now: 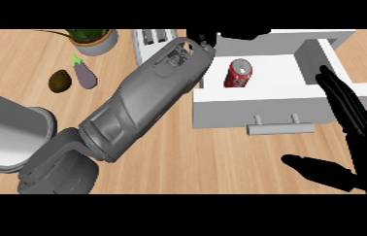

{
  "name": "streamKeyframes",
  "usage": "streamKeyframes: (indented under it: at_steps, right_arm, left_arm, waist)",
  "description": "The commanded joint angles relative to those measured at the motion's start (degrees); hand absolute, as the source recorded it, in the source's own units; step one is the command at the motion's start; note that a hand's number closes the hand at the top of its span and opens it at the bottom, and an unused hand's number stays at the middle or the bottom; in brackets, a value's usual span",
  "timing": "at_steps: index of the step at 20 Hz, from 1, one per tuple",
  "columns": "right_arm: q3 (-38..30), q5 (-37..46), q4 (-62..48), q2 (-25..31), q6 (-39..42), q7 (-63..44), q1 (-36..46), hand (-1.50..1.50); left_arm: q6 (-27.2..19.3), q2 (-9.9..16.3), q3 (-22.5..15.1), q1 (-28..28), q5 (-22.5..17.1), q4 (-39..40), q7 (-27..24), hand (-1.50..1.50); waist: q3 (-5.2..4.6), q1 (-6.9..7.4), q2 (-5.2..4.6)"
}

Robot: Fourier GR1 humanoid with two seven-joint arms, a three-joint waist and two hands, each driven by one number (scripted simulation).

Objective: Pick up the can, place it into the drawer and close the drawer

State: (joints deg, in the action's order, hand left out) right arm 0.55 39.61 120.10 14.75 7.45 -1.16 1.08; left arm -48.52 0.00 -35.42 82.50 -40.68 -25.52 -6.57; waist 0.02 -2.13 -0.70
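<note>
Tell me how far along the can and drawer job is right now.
Done: the red can lies inside the open white drawer. In hand: nothing shows as held; the left hand is above the drawer's back edge, mostly hidden, and the right hand is open beside the drawer's right wall. Left: closing the drawer, which is pulled out with its handle facing the robot.

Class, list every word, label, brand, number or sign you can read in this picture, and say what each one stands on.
None can be read.
The red can lying in the open drawer carries pale markings, too blurred to read.
Nothing else in the head view shows any text.
</note>
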Motion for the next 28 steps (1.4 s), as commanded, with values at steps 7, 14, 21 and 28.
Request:
streamKeyframes:
  at_steps: [7, 14, 21, 28]
  right_arm:
    - [4.7, 18.3, -21.0, -0.3, -9.7, 2.5, 5.4, -1.5]
    - [4.9, 21.5, -32.6, -6.0, -19.4, 3.7, 8.6, -1.5]
    - [1.8, 24.7, -49.6, -6.7, -26.6, 5.9, 17.2, -1.5]
    - [-0.3, 29.9, -64.1, -7.7, -34.5, 5.5, 25.5, -1.5]
  left_arm:
    - [-0.4, 1.1, 0.5, 1.3, 2.8, -2.6, 6.6, -1.5]
    - [1.4, 10.6, -1.0, -4.5, 5.8, -14.0, 13.0, -1.5]
    - [0.9, 14.8, -1.6, -7.7, 8.4, -22.5, 18.0, -1.5]
    - [2.7, 21.8, -1.0, -14.2, 8.8, -32.2, 20.3, -1.5]
  waist:
    - [0.03, 2.9, 0.74]
    - [-0.02, 4.26, 1.24]
    - [0.03, 4.33, 0.88]
    - [0.04, 5.54, 0.55]
